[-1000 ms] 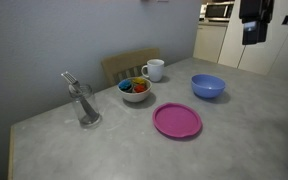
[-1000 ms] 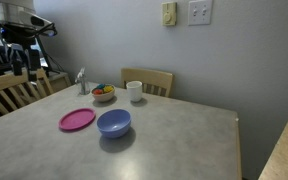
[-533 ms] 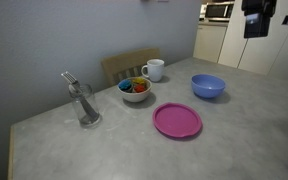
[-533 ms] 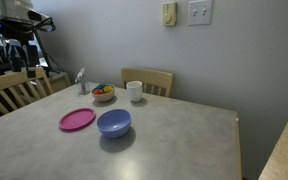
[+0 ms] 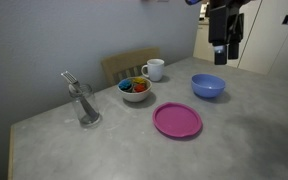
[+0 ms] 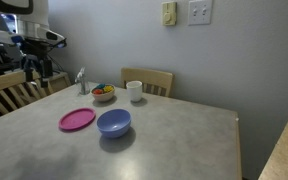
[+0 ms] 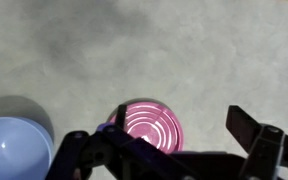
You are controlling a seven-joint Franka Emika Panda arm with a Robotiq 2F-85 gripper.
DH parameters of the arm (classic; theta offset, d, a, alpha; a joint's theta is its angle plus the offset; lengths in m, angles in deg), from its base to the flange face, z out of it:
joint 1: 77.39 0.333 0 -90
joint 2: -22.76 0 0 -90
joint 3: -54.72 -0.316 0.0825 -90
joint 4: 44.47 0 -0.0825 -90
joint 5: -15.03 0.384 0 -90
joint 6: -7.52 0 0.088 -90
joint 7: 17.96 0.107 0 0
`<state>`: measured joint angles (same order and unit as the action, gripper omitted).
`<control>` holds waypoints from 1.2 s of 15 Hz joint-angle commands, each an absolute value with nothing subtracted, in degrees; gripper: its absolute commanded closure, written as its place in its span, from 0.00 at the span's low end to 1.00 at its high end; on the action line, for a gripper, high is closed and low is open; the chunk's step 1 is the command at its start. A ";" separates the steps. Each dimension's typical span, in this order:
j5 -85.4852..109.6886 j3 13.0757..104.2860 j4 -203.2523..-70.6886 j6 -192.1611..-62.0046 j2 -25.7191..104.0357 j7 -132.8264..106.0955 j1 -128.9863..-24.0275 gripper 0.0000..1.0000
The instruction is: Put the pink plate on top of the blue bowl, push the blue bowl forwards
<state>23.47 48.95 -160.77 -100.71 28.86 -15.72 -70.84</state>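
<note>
Claw [image 5: 220, 58] hangs above the pink plate [image 5: 177, 120], pointing down, spread wide, empty.

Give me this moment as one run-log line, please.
gripper: above table, jaws open, empty | pink plate: flat on table, untouched | blue bowl: beside plate, apart, empty

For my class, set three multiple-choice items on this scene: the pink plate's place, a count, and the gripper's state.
1. Where is the pink plate relative to the blue bowl? A on it B inside it C beside it on the table
2. How many bowls are there? A one B two C three
3. The gripper is: A open, empty B shut on the plate C shut on the bowl
Answers: C, plate lies flat, apart from the bowl; B, blue bowl plus white bowl; A, fingers apart, nothing between.
</note>
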 commanded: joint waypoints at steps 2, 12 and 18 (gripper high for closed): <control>23.35 47.52 -150.98 -98.88 40.21 -17.21 -69.71 0.00; 23.67 47.03 -145.45 -97.15 47.21 -21.11 -69.23 0.00; 25.28 46.84 -137.75 -98.62 56.98 -15.37 -68.08 0.00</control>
<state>24.24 47.01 -143.45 -98.76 50.28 -17.64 -68.75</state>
